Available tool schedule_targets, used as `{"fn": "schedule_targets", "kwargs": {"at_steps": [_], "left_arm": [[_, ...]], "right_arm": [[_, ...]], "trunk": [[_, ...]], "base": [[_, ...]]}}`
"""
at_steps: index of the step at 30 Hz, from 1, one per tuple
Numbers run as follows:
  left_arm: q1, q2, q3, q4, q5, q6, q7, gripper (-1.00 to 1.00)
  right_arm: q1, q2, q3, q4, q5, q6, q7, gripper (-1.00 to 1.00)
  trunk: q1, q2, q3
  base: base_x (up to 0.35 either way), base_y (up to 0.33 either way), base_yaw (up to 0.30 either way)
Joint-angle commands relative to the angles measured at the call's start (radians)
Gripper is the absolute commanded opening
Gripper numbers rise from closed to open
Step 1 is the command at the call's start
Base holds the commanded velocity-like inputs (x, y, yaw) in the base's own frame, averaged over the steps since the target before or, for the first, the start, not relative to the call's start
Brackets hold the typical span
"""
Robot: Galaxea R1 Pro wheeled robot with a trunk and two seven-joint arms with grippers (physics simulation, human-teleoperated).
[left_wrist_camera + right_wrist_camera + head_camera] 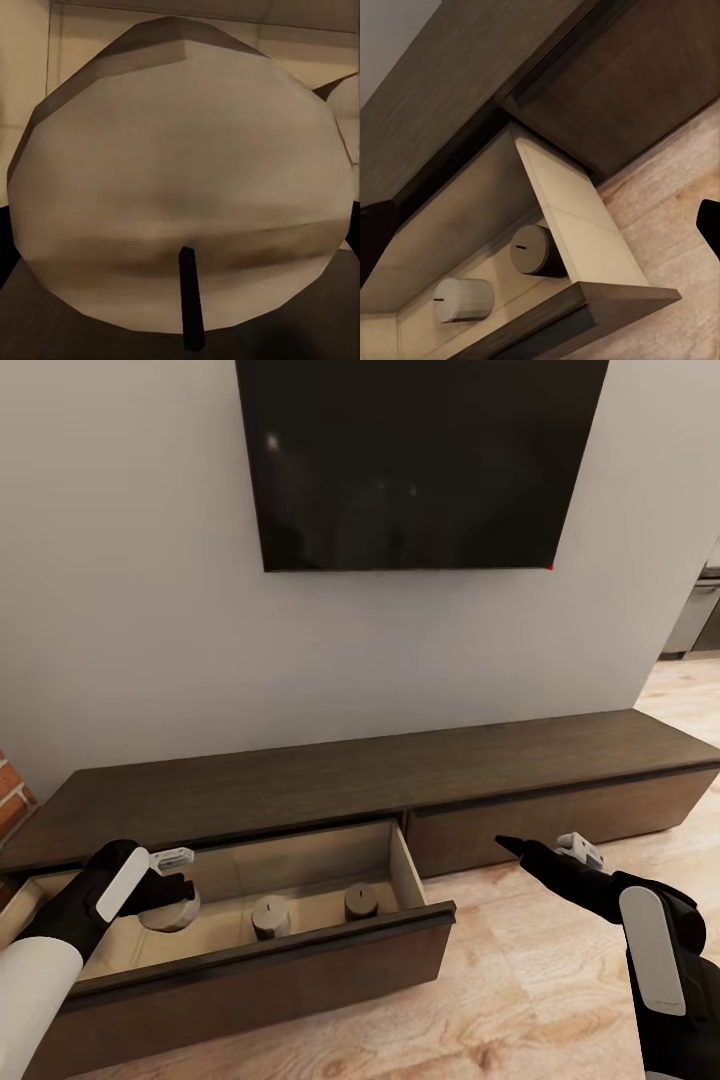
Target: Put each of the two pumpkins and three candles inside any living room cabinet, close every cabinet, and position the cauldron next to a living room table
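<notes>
Left end effector [170,875] inside open drawer [420,890] of cabinet [350,775], clamped on third candle [170,910]. Two candles [271,916] already stand just beside it. Right end effector [545,850] off to side, fingers spread, empty. Risk: candle released high or tilted topples, knocks neighbours; withdrawing arm snags drawer front.

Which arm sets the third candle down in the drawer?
Left. The left gripper already hangs over the open drawer with a candle at its fingers; the right gripper is outside, over the floor.
</notes>
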Motion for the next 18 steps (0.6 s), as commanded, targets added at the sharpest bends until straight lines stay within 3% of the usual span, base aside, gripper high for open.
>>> {"fn": "schedule_targets", "kwargs": {"at_steps": [1,18], "left_arm": [[-0.001,0.001,-0.005,-0.001,0.01,0.002,0.009,-1.0],[0.0,-0.003,-0.004,0.0,0.01,-0.006,0.008,-1.0]], "right_arm": [[-0.001,0.0,-0.001,-0.001,-0.007,0.004,-0.005,1.0],[-0.001,-0.001,0.0,-0.001,-0.007,0.004,-0.006,1.0]], "trunk": [[0.0,0.0,-0.001],[0.0,0.0,-0.001]], "base": [[0.0,0.0,0.0],[0.0,0.0,0.0]]}}
